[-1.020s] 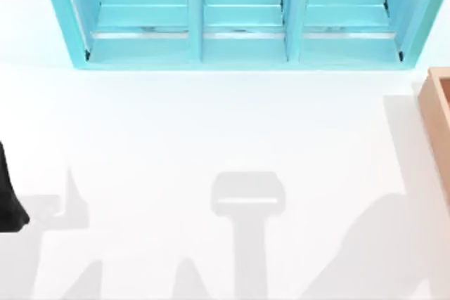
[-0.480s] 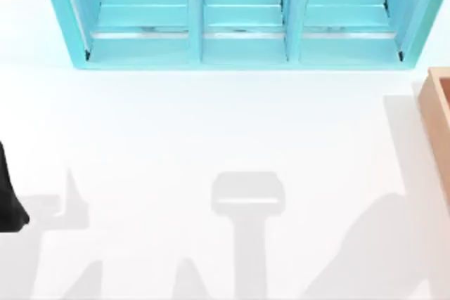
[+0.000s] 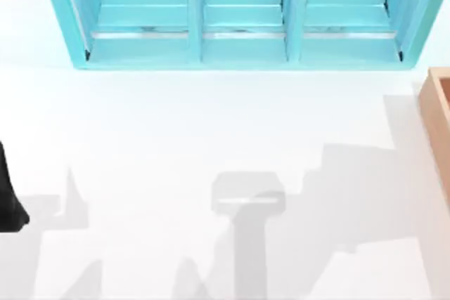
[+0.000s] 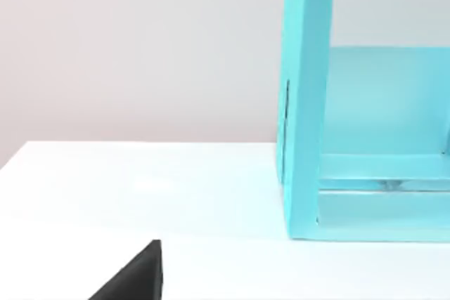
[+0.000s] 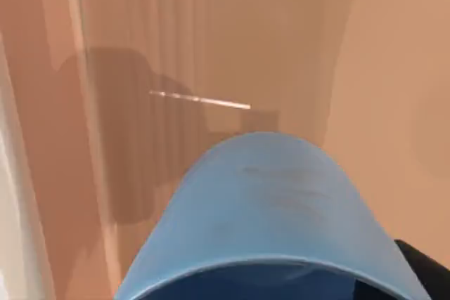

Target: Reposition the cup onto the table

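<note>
The blue cup [image 5: 267,209] looms very close in the right wrist view, its rim toward the camera, above the tan floor of the wooden box [image 5: 211,26]. My right gripper [image 5: 271,289] is shut on the cup, and one black finger [image 5: 425,272] shows beside the rim. The white table [image 3: 176,124] spreads across the top view. My left arm [image 3: 7,201] is parked at the table's left edge, and a black part of its gripper [image 4: 133,279] shows in the left wrist view.
A turquoise shelf unit [image 3: 239,19] with three bays stands along the far side of the table. The tan wooden box [image 3: 439,110] sits at the right edge. Arm shadows lie over the near half of the table.
The shadow on the right of the table has changed shape and spread up and to the left, so the right arm has moved. The left arm has stayed where it was.
</note>
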### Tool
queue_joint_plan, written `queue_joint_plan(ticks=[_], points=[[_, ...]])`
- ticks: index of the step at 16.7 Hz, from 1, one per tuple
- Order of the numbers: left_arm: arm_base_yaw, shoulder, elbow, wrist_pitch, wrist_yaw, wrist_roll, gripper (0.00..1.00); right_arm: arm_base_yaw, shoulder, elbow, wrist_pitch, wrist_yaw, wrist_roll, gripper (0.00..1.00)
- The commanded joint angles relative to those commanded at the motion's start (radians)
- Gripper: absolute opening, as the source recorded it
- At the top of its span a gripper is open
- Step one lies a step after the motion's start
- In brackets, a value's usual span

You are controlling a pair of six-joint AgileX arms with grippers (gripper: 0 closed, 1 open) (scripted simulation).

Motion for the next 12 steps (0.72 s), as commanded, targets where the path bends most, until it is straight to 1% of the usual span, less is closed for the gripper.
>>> queue_joint_plan(ticks=[2,4,9,12], points=[[0.0,0.0,0.0,0.0,0.0,0.0,1.0,0.067,-0.044,0.043,-0.07,0.0,0.066,0.0],[0.0,0.0,0.0,0.0,0.0,0.0,1.0,0.1,-0.076,0.074,-0.099,0.002,0.095,0.0],[0.0,0.0,0.0,0.0,0.0,0.0,1.0,0.099,-0.073,0.073,-0.097,-0.001,0.098,0.0],[0.0,0.0,0.0,0.0,0.0,0.0,1.0,0.168,-0.065,0.081,-0.097,-0.004,0.167,0.0]])
